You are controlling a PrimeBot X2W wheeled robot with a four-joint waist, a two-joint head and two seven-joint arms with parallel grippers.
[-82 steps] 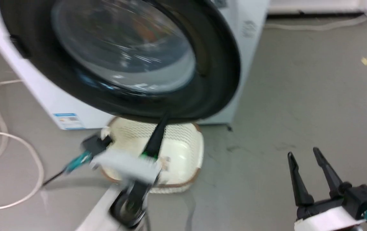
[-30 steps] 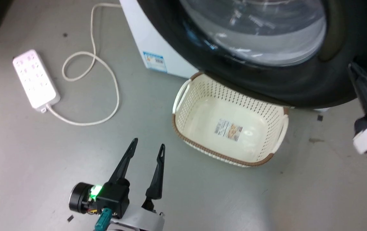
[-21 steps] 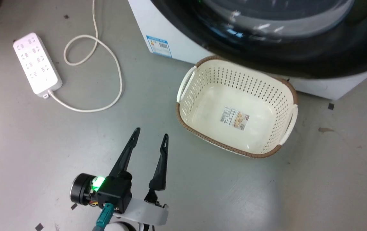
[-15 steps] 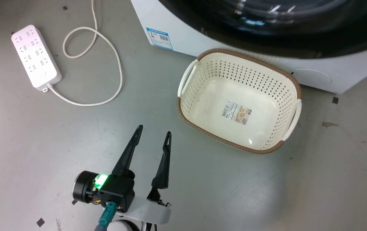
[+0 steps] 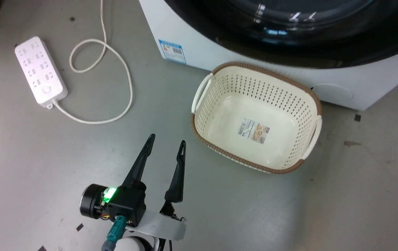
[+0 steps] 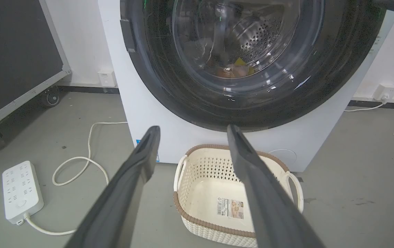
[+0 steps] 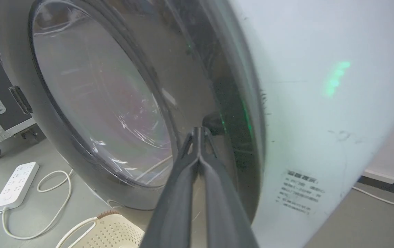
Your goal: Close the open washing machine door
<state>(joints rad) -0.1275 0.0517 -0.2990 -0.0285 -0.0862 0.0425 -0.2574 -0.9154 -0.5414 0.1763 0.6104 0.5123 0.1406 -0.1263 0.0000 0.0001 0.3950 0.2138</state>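
Perforated cream basket [image 5: 272, 94], brown-rimmed, holding a sticker [image 5: 253, 130]; glossy black-rimmed washing machine door [image 6: 190, 103]; left gripper [image 5: 167, 139] spread, empty; right gripper [image 7: 198, 131] pinched closed

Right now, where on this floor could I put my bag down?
The widest bare patch is grey floor right of the cream perforated plastic basket. Another lies between the white power strip with its looped cord and the left claw. Crowded: the basket sits close before the big white washing machine.
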